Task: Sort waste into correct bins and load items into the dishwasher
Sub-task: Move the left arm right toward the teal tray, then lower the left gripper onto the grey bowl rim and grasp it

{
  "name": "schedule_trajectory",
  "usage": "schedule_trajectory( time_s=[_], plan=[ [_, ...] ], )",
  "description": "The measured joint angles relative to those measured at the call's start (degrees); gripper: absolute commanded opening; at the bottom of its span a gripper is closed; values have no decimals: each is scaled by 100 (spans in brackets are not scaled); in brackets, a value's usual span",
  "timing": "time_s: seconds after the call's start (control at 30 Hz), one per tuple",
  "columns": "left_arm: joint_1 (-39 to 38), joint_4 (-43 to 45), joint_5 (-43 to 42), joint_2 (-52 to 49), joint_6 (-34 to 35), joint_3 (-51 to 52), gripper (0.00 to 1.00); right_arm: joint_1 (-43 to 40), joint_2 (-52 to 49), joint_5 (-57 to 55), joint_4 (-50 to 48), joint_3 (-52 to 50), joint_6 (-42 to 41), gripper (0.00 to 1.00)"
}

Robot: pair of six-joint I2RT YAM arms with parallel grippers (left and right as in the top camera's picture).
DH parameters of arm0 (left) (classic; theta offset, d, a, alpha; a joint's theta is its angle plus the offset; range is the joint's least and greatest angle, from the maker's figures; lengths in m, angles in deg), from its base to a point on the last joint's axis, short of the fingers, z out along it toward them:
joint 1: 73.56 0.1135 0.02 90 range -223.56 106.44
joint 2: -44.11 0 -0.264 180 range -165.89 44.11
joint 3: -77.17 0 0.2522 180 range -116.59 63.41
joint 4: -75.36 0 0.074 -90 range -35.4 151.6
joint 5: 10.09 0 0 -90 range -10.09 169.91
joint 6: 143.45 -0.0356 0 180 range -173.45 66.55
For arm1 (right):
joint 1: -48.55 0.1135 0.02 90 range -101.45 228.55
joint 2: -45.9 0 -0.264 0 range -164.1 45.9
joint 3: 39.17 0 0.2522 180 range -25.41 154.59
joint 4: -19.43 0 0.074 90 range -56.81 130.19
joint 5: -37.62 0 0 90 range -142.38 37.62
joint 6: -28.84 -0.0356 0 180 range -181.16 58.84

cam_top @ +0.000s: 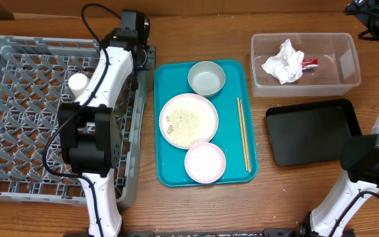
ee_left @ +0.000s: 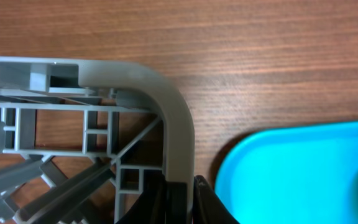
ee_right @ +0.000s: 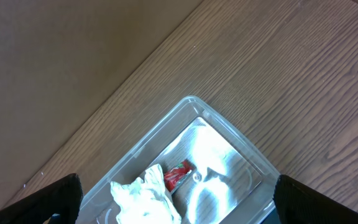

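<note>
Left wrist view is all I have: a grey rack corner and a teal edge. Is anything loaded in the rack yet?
Observer: One small white cup sits in the dish rack, toward its far side.
Operator: What is on the teal tray?
Observer: The teal tray holds a grey-green bowl, a large white plate with crumbs on it, a pinkish-white bowl and chopsticks.
Operator: And the bins?
Observer: The napkin and red wrapper lie in the clear tub; the black tray looks empty.
</note>
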State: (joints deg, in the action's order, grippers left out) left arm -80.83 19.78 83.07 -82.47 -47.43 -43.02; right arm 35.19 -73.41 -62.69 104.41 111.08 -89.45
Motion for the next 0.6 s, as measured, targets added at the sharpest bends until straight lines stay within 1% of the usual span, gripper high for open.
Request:
schedule_trajectory(
  time_s=[0.1, 0.17, 0.33, 0.43, 0.53, 0.6],
  plan=[
    [44, 87, 0, -9, 4, 0, 37, 0, 0, 0, 0, 0, 2, 100],
    [70, 74, 42, -9, 42, 0, 47, 0, 0, 0, 2, 0, 2, 100],
    [131, -15, 81, -9, 63, -13, 53, 0, 0, 0, 2, 0, 2, 100],
    [142, -273, 98, -9, 66, -160, 56, 2, 0, 0, 0, 0, 4, 100],
    [138, -656, 116, -9, 63, -542, 57, 0, 0, 0, 0, 0, 7, 100],
    [138, -1008, 125, -9, 68, -975, 57, 0, 0, 0, 0, 0, 2, 100]
  ],
)
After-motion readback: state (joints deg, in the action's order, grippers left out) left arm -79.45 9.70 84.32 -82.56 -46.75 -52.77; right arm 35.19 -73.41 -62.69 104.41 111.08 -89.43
